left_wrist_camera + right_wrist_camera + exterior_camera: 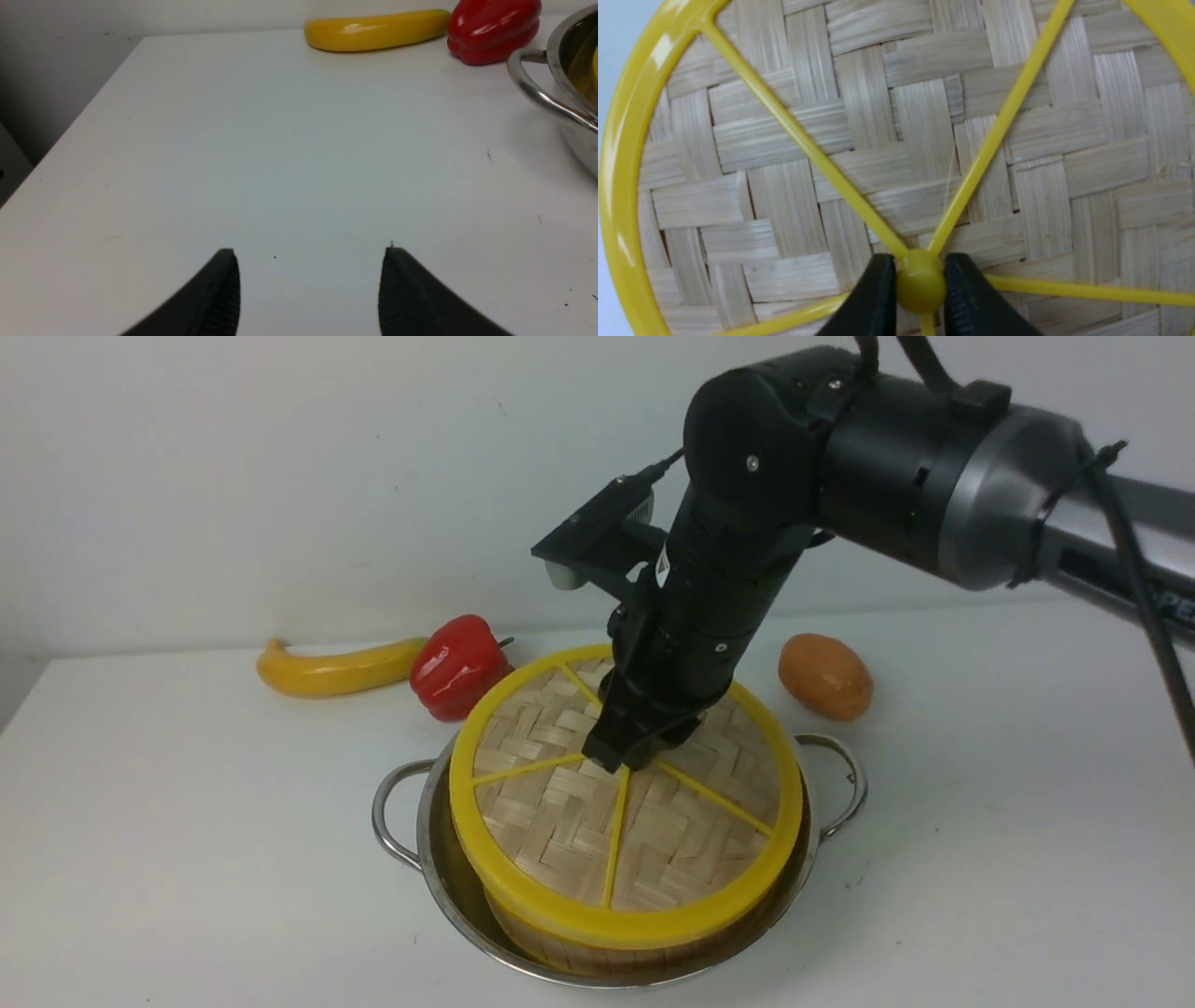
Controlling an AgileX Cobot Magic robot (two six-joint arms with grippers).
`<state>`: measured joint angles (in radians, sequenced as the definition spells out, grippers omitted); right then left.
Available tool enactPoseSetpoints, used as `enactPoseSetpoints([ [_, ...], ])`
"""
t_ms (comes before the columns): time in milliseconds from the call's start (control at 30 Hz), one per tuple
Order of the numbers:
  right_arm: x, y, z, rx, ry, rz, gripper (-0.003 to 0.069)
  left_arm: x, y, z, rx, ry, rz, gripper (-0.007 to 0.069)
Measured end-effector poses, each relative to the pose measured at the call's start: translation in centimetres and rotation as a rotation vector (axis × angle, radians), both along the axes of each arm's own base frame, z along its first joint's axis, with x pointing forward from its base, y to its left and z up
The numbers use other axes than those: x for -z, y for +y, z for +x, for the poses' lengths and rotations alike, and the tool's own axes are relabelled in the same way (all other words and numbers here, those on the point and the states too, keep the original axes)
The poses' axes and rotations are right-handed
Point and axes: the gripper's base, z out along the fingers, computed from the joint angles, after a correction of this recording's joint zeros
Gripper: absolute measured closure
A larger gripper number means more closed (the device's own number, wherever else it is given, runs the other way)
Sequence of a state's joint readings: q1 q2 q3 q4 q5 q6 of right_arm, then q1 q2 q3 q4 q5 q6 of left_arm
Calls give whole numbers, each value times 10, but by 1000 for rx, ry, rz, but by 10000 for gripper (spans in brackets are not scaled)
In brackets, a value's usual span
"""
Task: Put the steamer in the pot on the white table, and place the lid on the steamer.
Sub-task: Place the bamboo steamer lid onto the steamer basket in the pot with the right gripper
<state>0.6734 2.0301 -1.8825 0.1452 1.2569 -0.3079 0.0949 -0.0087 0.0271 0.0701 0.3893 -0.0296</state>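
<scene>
Right tool (920, 280): clenched on small yellow centre knob (920, 288) of flat round woven-bamboo lid (560, 821), one black finger (873, 303) pressed against each side of knob. Pointed steeply downward, right arm (934, 467) reaching in from right side.

Lid: thick yellow rim, thin yellow spokes running out from knob. Lying on top of round bamboo steamer (579, 959) and covering it. Only a strip of steamer's wooden side wall visible under lid rim at near edge; contents hidden. Full seating of lid: cannot tell.

Steamer: standing inside wide shallow shiny stainless-steel pot (448, 887), pot rim slightly wider. Looped wire handles (386, 812) on left and right of pot. Pot resting on plain white worktop (187, 859).

Left tool (309, 254): released, jaws wide apart, nothing between them, over bare worktop to left of pot, not touching it.

Behind pot, toward wall: long curved yellow banana (336, 669), glossy red bell pepper (457, 667) just beside its end and close to lid's far-left edge. Orange-brown oval potato (825, 677) behind pot on right, apart from it.
</scene>
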Motion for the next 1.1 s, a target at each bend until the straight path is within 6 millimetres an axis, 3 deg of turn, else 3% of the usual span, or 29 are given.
enactPoseSetpoints([
  [600,10,3,4,-26,-2,-9,547,0,0,0,0,0,0,246],
  [833,27,8,10,-34,12,-28,547,0,0,0,2,1,7,246],
  [1100,22,14,18,-38,-9,-18,547,0,0,0,3,1,9,246],
])
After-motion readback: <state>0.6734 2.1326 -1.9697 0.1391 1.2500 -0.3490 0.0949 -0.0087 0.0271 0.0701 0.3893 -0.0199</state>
